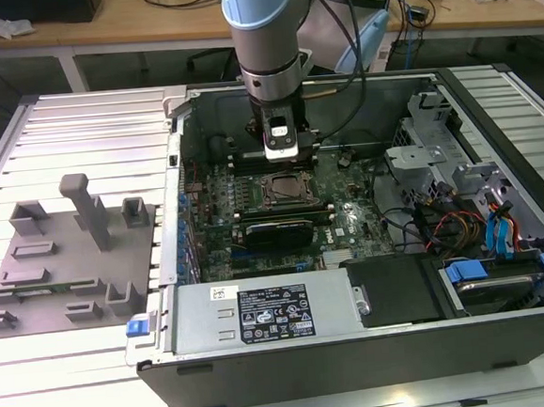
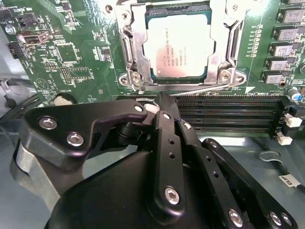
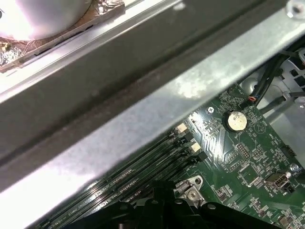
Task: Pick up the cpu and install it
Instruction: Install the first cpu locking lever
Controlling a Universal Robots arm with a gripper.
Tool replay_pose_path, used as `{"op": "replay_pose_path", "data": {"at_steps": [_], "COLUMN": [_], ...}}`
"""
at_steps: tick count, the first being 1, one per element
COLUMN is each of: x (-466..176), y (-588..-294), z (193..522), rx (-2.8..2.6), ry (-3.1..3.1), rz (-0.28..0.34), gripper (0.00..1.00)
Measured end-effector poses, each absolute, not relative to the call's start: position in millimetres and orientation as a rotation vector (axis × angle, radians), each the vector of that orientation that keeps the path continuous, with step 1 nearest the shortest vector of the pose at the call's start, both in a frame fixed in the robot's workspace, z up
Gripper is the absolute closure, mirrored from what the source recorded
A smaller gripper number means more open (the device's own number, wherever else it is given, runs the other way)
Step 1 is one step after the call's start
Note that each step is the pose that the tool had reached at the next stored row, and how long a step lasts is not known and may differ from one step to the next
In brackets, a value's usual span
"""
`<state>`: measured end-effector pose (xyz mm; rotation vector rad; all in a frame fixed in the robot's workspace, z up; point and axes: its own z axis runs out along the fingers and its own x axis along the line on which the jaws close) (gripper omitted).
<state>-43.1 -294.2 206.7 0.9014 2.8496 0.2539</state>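
The arm (image 1: 263, 25) is coming down from the top centre of the exterior view, wrist vertical. The gripper (image 2: 164, 102) is pointing downward, its black fingers (image 2: 164, 143) pressed together, holding nothing.

One silvery square cpu (image 2: 178, 45) in metal socket frame (image 2: 131, 52) — four black memory slots (image 2: 228, 117) — one round silver coin battery (image 3: 237, 121).

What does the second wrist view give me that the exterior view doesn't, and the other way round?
Second wrist view alone: the cpu lying inside the socket frame, with the gripper above the memory slots beside it. Exterior view alone: the whole open case, the grey fixture tray at the exterior view's left, and the drive cables. Both: the socket and green motherboard.
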Motion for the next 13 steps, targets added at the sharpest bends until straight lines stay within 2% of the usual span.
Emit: {"op": "replay_pose_path", "data": {"at_steps": [13], "x": [-44.0], "y": [-294.3], "z": [206.7], "rx": [0.68], "ry": [2.919], "rz": [0.266], "gripper": [0.89]}}
